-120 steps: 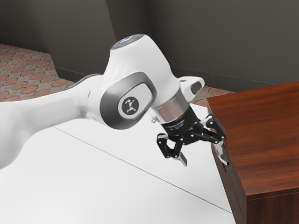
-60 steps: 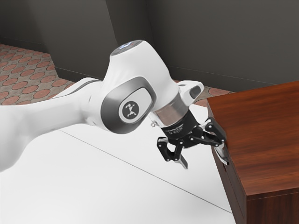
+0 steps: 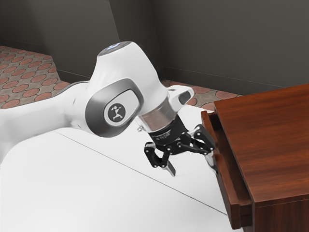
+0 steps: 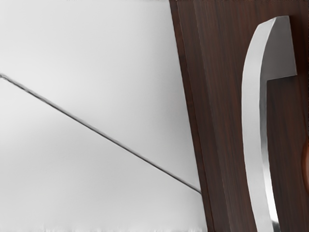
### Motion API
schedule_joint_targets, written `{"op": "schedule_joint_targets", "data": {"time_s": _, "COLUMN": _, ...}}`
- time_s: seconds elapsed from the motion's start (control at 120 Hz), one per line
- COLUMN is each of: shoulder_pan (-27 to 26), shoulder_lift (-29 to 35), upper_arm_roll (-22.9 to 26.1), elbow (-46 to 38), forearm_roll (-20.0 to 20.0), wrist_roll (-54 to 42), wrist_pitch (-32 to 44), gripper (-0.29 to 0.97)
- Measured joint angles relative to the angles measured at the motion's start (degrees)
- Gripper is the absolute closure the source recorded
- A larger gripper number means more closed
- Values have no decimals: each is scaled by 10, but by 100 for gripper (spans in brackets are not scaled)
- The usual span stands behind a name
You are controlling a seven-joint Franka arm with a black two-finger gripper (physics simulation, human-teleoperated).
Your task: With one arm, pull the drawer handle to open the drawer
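Standing partly out of the brown wooden cabinet, the drawer projects toward the exterior view's left over the white table. A curved silver handle is fixed to the drawer front. The black gripper is spread wide and clasps nothing: one finger lies against the drawer front, the other hangs free above the table. Behind it, the white arm enters from the exterior view's left. Farther back are a red patterned floor and a dark wall.
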State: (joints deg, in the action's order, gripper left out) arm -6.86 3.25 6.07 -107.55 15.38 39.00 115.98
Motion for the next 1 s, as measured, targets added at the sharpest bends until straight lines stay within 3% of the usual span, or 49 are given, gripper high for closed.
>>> {"op": "schedule_joint_targets", "data": {"time_s": 1.0, "shoulder_pan": 19, "shoulder_lift": 123, "upper_arm_roll": -38, "elbow": -124, "forearm_roll": -18, "wrist_roll": -50, "wrist_pitch": -5, "gripper": 0}}
